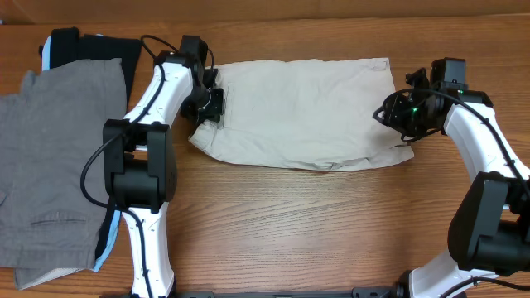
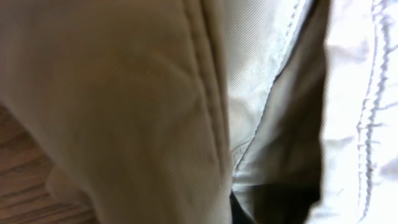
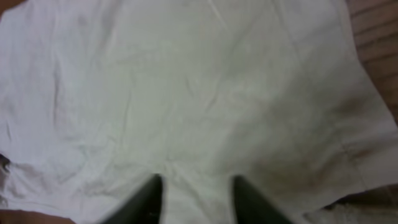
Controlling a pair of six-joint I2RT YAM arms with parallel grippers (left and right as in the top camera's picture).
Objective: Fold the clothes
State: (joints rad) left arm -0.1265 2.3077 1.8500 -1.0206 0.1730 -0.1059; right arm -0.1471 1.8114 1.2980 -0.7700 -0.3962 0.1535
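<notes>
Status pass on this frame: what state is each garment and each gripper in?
shorts: lying flat, lightly wrinkled, between the arms.
left gripper: at the shorts' left edge; open or shut cannot be told.
right gripper: open, over the shorts' right end.
grey trousers: spread out at far left, not held.
black garment: partly under the grey trousers.
light-blue garment: only edges show.

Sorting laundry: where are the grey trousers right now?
Overhead view: the grey fabric trousers lie on the table's left side, left of the left arm, apart from the cream cotton shorts at centre.
</notes>
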